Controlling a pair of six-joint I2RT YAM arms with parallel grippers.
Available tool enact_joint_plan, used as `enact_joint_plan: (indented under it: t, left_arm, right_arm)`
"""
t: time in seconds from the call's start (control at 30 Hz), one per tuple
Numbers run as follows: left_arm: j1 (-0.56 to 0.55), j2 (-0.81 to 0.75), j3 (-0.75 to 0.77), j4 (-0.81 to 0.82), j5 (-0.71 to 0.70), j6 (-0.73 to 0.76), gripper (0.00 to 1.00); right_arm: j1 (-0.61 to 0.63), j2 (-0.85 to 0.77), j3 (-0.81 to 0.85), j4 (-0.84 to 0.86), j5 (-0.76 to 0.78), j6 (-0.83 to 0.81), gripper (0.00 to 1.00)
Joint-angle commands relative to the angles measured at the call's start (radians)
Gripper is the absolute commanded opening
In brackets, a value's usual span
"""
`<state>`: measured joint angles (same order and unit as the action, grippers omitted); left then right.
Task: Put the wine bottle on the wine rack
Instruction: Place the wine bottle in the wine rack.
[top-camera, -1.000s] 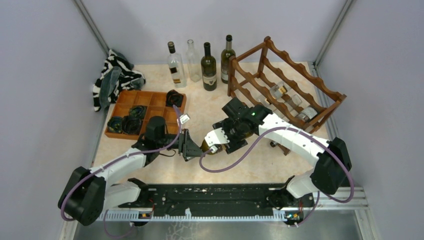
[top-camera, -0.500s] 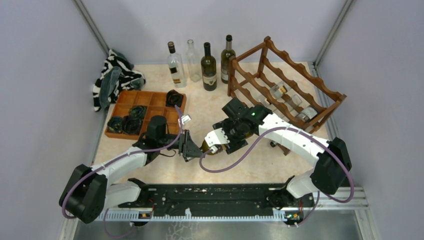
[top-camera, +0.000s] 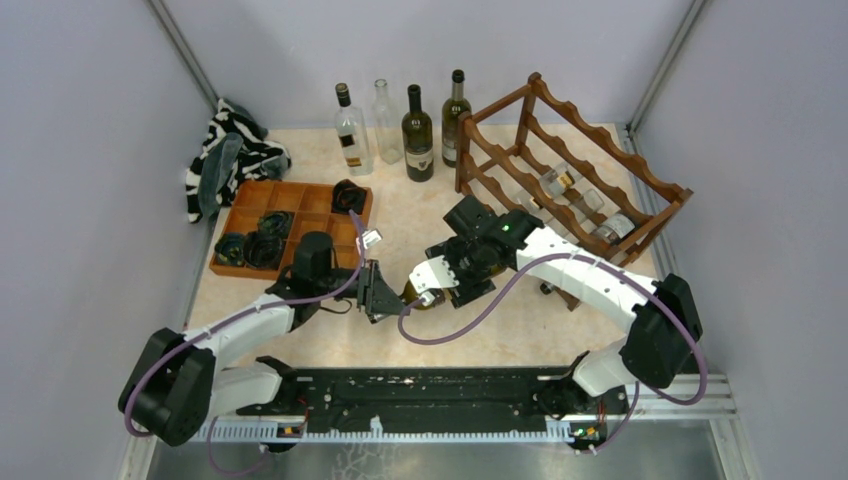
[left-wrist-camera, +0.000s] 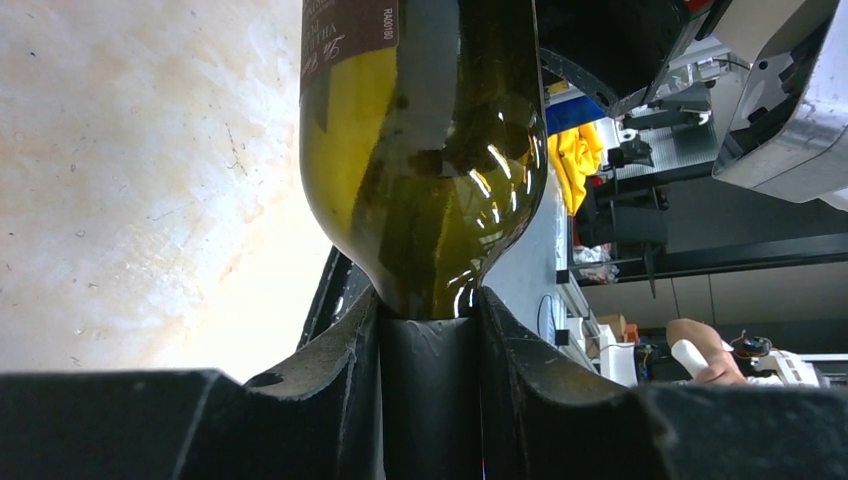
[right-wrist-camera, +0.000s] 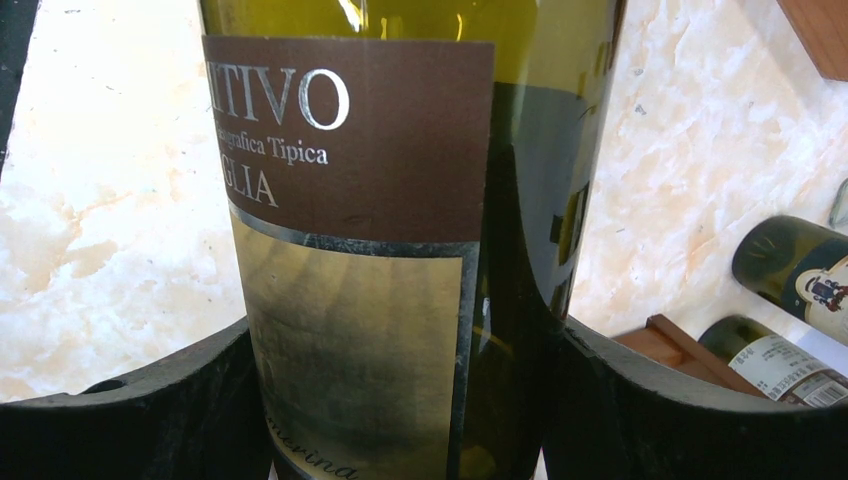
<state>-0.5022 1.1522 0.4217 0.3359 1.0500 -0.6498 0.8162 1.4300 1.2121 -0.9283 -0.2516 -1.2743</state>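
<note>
The wine bottle (top-camera: 412, 292) is olive-green glass with a brown and gold label (right-wrist-camera: 370, 200). It lies roughly level at the table's middle, held between both arms. My left gripper (top-camera: 386, 292) is shut on its dark-capped neck; in the left wrist view both fingers (left-wrist-camera: 345, 345) press the neck below the bottle's shoulder (left-wrist-camera: 430, 170). My right gripper (top-camera: 470, 262) is shut round the bottle's body, a finger on each side (right-wrist-camera: 400, 335). The dark reddish-brown wine rack (top-camera: 575, 165) stands tilted at the back right, apart from the bottle.
Several bottles (top-camera: 418, 135) stand along the back wall left of the rack. Others lie in the rack's lower tiers (top-camera: 615, 228). An orange-brown compartment tray (top-camera: 297, 202) with dark items sits at the left, a striped cloth (top-camera: 228, 155) behind it.
My left gripper's fingers have closed in onto the bottle's neck. Both arms and the bottle have stayed almost where they were.
</note>
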Motion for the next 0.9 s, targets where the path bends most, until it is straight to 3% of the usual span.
enact_joint_plan:
  t: [0.0, 0.17, 0.2, 0.23, 0.27, 0.57, 0.87]
  left_arm:
    - [-0.005, -0.029, -0.036, 0.174, 0.049, -0.068, 0.00]
    - [-0.003, -0.053, -0.075, 0.268, 0.039, -0.141, 0.00]
    - [-0.003, -0.055, -0.084, 0.285, 0.036, -0.157, 0.00]
    - [-0.002, -0.060, -0.095, 0.307, 0.034, -0.172, 0.00]
    - [0.001, -0.062, -0.102, 0.327, 0.032, -0.186, 0.00]
    - [0.034, -0.110, -0.156, 0.377, -0.015, -0.235, 0.00]
    - [0.065, -0.193, -0.159, 0.220, -0.077, -0.156, 0.00]
  right_arm:
    - [0.003, -0.034, 0.046, 0.135, -0.038, 0.068, 0.16]
    - [0.003, -0.052, 0.018, 0.160, -0.032, 0.079, 0.51]
    - [0.003, -0.053, 0.011, 0.166, -0.028, 0.084, 0.63]
    - [0.004, -0.055, 0.006, 0.172, -0.023, 0.086, 0.86]
    - [0.003, -0.057, 0.003, 0.176, -0.021, 0.088, 0.97]
    - [0.003, -0.072, 0.005, 0.159, -0.027, 0.085, 0.98]
    - [0.003, -0.120, 0.039, 0.069, -0.111, 0.053, 0.98]
